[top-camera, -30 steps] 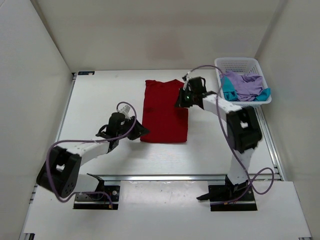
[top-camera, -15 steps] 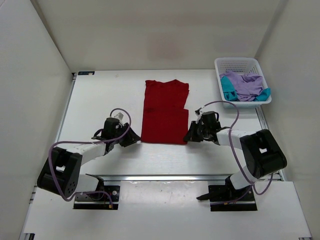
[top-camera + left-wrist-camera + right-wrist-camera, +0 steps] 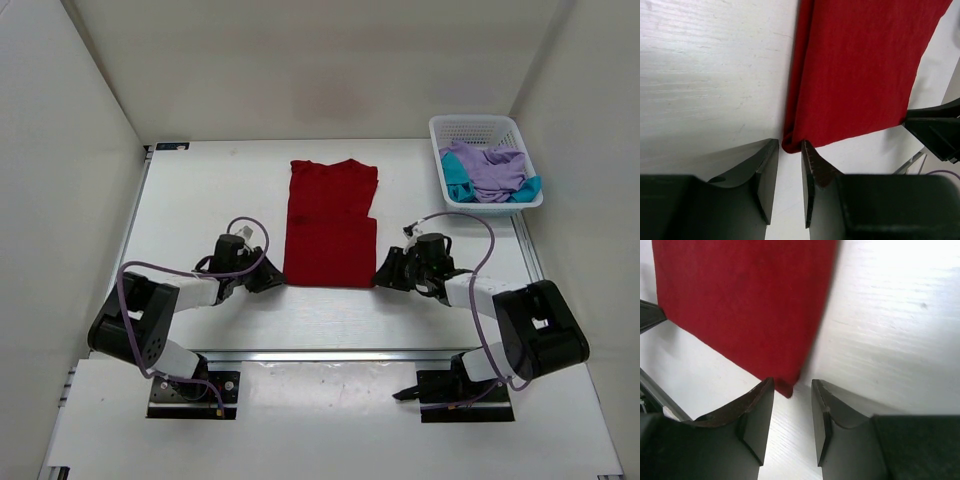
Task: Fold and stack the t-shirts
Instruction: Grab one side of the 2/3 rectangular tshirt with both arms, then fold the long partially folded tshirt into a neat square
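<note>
White table (image 3: 200,200), pale walls (image 3: 330,70), red t-shirt (image 3: 330,225)

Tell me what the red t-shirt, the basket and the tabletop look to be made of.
Red t-shirt: soft matte cloth, fine woven texture and limp folded edges. Basket: likely white plastic, rigid walls pierced with a regular mesh. Tabletop: white, faintly streaked like painted or laminated wood, slightly glossy; material uncertain.
</note>
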Robot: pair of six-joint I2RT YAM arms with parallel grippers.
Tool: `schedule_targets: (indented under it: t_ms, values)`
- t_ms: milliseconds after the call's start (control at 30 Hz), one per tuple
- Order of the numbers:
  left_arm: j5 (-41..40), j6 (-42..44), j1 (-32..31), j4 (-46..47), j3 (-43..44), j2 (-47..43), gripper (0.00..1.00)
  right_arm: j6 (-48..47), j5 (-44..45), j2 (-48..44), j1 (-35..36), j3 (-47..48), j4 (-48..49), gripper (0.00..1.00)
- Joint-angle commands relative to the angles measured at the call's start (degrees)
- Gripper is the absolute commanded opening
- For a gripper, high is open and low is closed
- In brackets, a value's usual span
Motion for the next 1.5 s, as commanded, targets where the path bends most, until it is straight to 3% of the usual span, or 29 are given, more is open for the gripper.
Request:
schedule_targets:
  t_ms: [0, 133, 200, 233, 300, 500, 700, 800, 933, 1033, 1133, 1233, 1467]
  values:
    - [-0.4, -0.2, -1.1, 1.0, 1.8, 0.3, 0.36, 0.4, 0.1, 2.0, 1.7, 0.2, 2.3, 0.35]
    - [-1.7, -0.1, -2.4, 0.2, 2.7, 0.7, 0.29, 1.6, 0.4, 4.4, 3.5, 0.3, 4.0, 0.33]
    - [-1.8, -0.2, -2.4, 0.5, 2.3, 0.5, 0.18, 1.9, 0.3, 4.7, 3.8, 0.1, 5.7, 0.18]
    - [-1.5, -0.2, -2.2, -0.1, 2.8, 0.8, 0.08, 2.1, 0.4, 5.0, 3.8, -0.3, 6.0, 0.10]
    - [-2.0, 1.2, -2.4, -2.0, 3.7, 0.5, 0.00, 2.6, 1.4, 4.0, 4.6, -0.8, 5.8, 0.01]
    - [0.4, 6.5, -4.1, -11.4, 2.6, -6.7, 0.00, 5.3, 5.3, -6.3, 9.5, -7.0, 2.8, 0.00]
    - [3.7, 9.1, -11.1, -34.3, -3.0, -24.6, 0.00, 15.4, 16.7, -25.2, 27.5, -10.6, -17.1, 0.00]
    - [2.6, 7.4, -9.9, -40.0, 0.3, -33.5, 0.00, 19.2, 20.7, -32.9, 32.8, -7.5, -23.8, 0.00]
    - [1.6, 10.4, -8.0, -40.1, 14.5, -27.7, 0.00, 8.6, 13.9, -31.5, 19.7, 2.1, -24.5, 0.00]
    - [12.0, 4.4, -1.3, -29.1, 19.4, -20.3, 0.00, -0.1, 10.1, -23.1, 8.7, 11.6, -24.0, 0.00]
    - [6.8, 3.6, -0.4, -23.8, 26.7, -12.5, 0.00, -3.4, 0.8, -12.0, -4.5, 20.2, -19.7, 0.00]
    - [5.2, -0.4, 0.1, -16.7, 31.1, -4.7, 0.00, -6.0, -0.2, -0.4, -8.0, 30.4, -20.6, 0.00]
    - [-6.0, 1.1, 2.1, -18.2, 48.6, 16.9, 0.00, -6.0, -4.8, 22.4, -10.9, 51.8, -21.8, 0.00]
